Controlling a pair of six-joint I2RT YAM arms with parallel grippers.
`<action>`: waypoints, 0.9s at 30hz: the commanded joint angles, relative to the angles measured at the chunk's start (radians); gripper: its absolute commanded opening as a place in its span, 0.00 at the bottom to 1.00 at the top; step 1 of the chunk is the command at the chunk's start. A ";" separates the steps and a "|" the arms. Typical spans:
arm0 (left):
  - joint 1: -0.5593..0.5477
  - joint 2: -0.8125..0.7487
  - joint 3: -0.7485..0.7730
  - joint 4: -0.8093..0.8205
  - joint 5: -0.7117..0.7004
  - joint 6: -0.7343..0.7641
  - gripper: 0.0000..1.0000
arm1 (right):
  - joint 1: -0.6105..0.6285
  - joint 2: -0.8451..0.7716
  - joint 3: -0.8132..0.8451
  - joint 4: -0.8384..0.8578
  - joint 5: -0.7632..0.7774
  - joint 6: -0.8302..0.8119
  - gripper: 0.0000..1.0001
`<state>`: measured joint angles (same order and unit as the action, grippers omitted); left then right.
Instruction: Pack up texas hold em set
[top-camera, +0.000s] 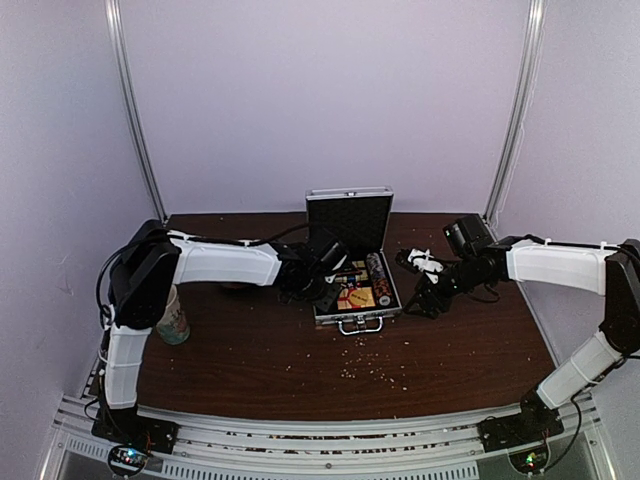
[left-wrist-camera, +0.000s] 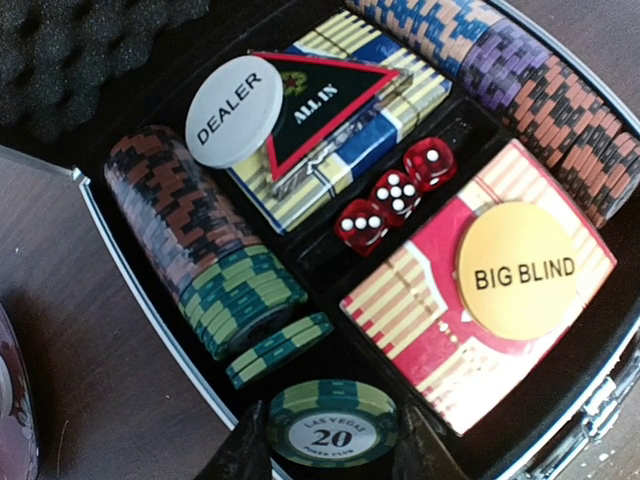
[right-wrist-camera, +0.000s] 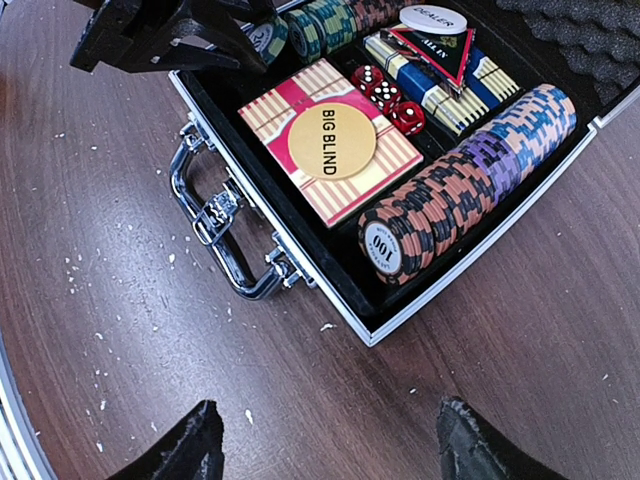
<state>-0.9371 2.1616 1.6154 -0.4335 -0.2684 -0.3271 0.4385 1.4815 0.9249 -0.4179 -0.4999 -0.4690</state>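
The silver case (top-camera: 343, 321) lies open at mid-table with its lid (top-camera: 348, 221) upright. My left gripper (left-wrist-camera: 332, 452) is inside the case's left end, shut on a small stack of green "20" chips (left-wrist-camera: 332, 420) just below the left chip row (left-wrist-camera: 200, 240). Also inside are three red dice (left-wrist-camera: 397, 195), the red-yellow card box (left-wrist-camera: 420, 320) with the yellow BIG BLIND disc (left-wrist-camera: 516, 268) on it, a white DEALER disc (left-wrist-camera: 233, 110) and the right chip row (left-wrist-camera: 530, 85). My right gripper (right-wrist-camera: 325, 450) is open and empty over bare table, off the case's near right corner (right-wrist-camera: 372, 338).
A patterned paper cup (top-camera: 173, 318) stands at the left beside the left arm. Pale crumbs (top-camera: 372, 366) are scattered on the brown table in front of the case. The case handle (right-wrist-camera: 215, 225) sticks out toward the front. Walls close the back and sides.
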 joint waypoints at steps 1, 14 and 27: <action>-0.003 0.019 0.034 0.053 -0.034 0.018 0.32 | -0.004 0.014 0.024 -0.015 0.009 -0.013 0.74; -0.004 0.033 0.037 0.080 -0.068 0.026 0.36 | -0.004 0.036 0.032 -0.032 0.006 -0.020 0.74; -0.002 0.058 0.040 0.084 -0.066 0.030 0.45 | -0.004 0.051 0.035 -0.041 0.002 -0.023 0.75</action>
<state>-0.9371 2.2040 1.6310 -0.3866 -0.3222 -0.3073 0.4385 1.5196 0.9306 -0.4461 -0.4984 -0.4862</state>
